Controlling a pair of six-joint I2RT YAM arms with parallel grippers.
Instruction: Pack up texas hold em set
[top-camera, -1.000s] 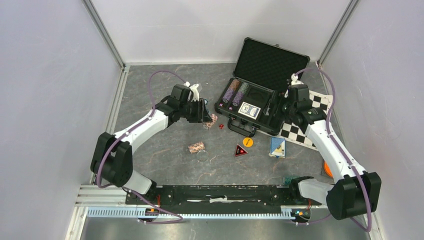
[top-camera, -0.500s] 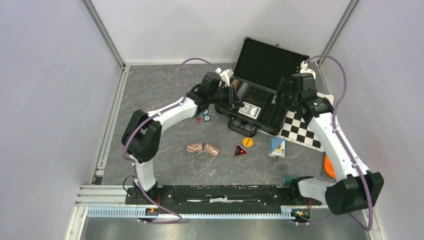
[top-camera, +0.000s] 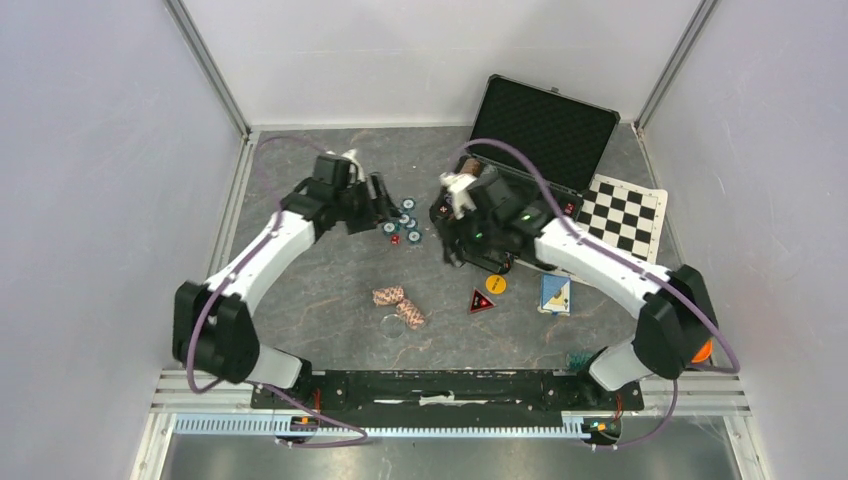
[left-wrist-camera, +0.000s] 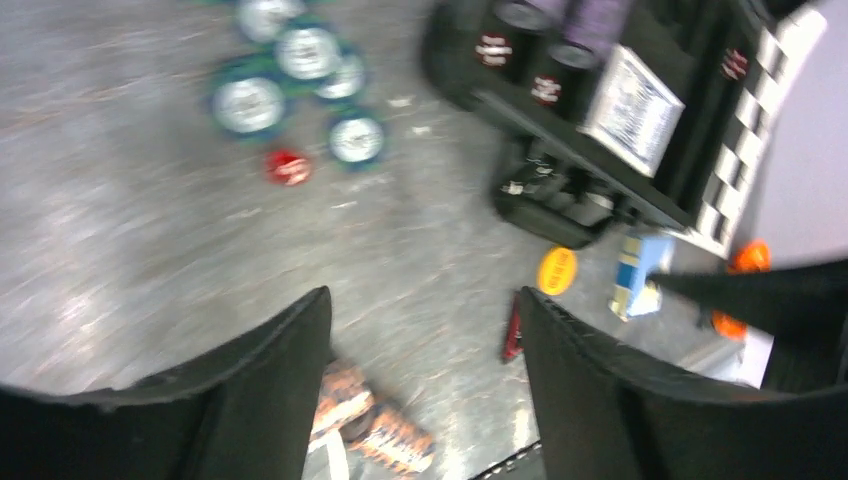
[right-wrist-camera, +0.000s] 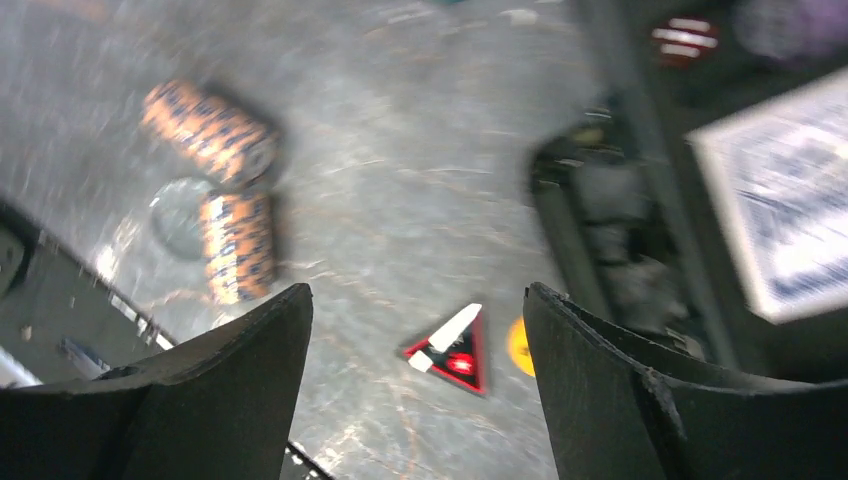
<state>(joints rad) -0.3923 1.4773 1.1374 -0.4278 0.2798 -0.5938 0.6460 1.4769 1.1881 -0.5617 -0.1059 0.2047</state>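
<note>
Red triangle (top-camera: 481, 301) beside yellow button (top-camera: 496, 284)

The right arm (top-camera: 590, 262) hides much of the case (top-camera: 540, 125); both wrist views are motion-blurred.

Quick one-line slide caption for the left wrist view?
Open left gripper hovers over the table; teal chips and a red die lie loose beside the black case.
</note>
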